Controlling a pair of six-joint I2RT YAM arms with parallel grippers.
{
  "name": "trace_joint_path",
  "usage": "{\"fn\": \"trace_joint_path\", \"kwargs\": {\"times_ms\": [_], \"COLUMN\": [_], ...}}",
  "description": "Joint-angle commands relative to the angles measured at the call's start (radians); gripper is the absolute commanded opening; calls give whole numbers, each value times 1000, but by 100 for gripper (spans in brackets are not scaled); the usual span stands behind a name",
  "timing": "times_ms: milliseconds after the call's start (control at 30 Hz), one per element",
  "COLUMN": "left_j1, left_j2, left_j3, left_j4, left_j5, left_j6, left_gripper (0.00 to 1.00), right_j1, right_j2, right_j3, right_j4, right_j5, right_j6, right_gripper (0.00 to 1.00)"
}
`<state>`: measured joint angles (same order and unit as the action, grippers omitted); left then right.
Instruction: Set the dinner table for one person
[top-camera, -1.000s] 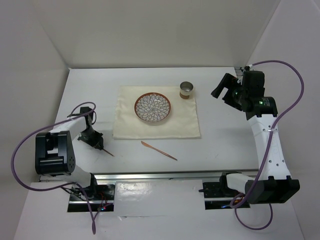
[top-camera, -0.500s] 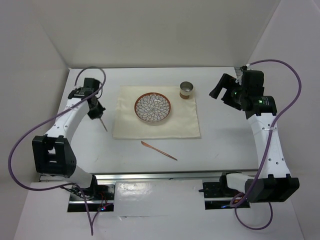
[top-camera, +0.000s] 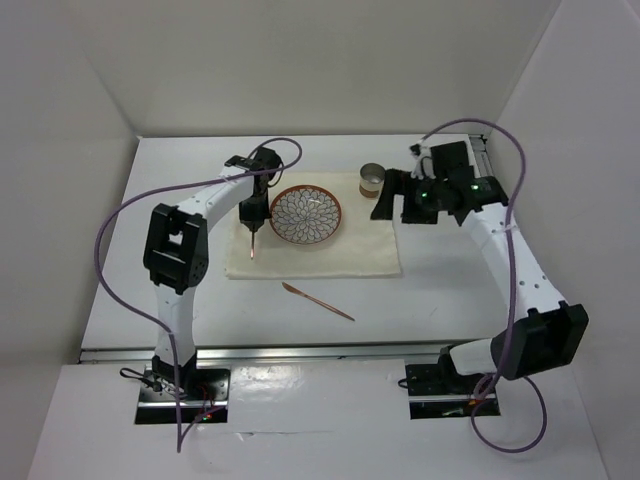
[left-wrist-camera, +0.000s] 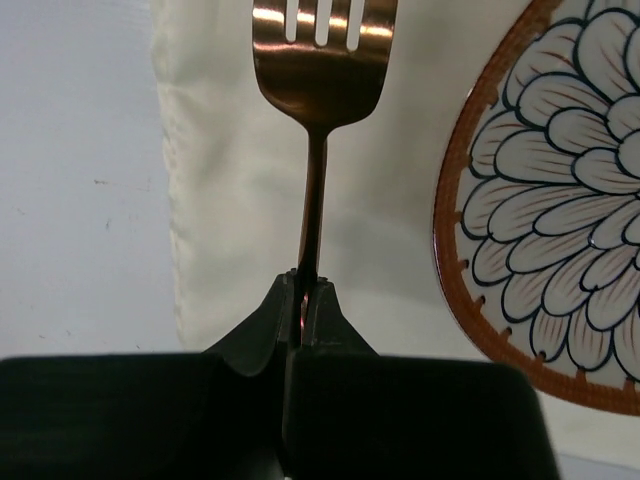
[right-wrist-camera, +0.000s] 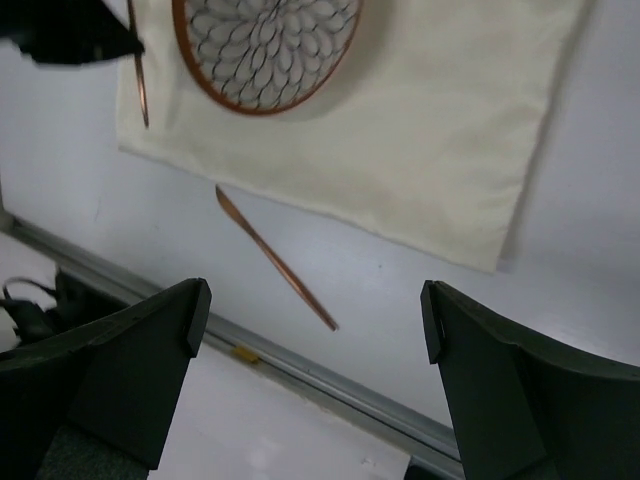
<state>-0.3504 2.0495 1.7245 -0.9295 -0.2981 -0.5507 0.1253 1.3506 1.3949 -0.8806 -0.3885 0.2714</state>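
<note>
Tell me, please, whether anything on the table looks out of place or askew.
Only the copper knife: it lies on the bare dinner table in front of the placemat, off the cloth and diagonal to its near edge. The plate and cup sit neatly on the cloth.

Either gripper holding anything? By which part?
The left gripper is shut on the copper fork, pinching its thin handle with the tines pointing away. The right gripper is open and holds nothing.
</note>
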Motion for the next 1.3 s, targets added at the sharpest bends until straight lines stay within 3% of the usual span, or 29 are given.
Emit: {"fn": "trace_joint_path", "kwargs": {"times_ms": [0, 200, 433, 533, 567, 633, 667, 733, 1000, 1267], "left_j1": [17, 42, 42, 51, 51, 51, 51, 51, 51, 51], "left_j2": [40, 126, 158, 158, 158, 144, 129, 117, -14, -215], "left_j3": [90, 118, 118, 119, 119, 101, 101, 92, 113, 138], "left_j4": [-49, -23, 1, -11, -2, 7, 8, 17, -58, -104], "left_j5": [-12, 65, 56, 56, 56, 56, 56, 56, 76, 126], "left_j6": [31, 43, 52, 63, 63, 63, 63, 63, 34, -18], "left_gripper": [0, 0, 0, 16, 29, 37, 47, 53, 53, 52], "right_j1": [188, 413, 659, 747, 748, 748, 772, 800, 829, 829], "right_j2": [-5, -36, -120, -101, -55, -4, 34, 64, 220, 338], "right_j3": [-52, -210, -492, -511, -499, -470, -470, -461, -416, -396], "right_j4": [-54, 87, 420, 505, 505, 482, 492, 515, 569, 578], "right_j5": [121, 309, 418, 531, 531, 501, 491, 510, 498, 401], "right_j6": [-52, 6, -17, -8, 2, -15, -38, -63, -123, -164], "right_gripper": [100, 100, 95, 95, 95, 93, 92, 90, 71, 63]}}
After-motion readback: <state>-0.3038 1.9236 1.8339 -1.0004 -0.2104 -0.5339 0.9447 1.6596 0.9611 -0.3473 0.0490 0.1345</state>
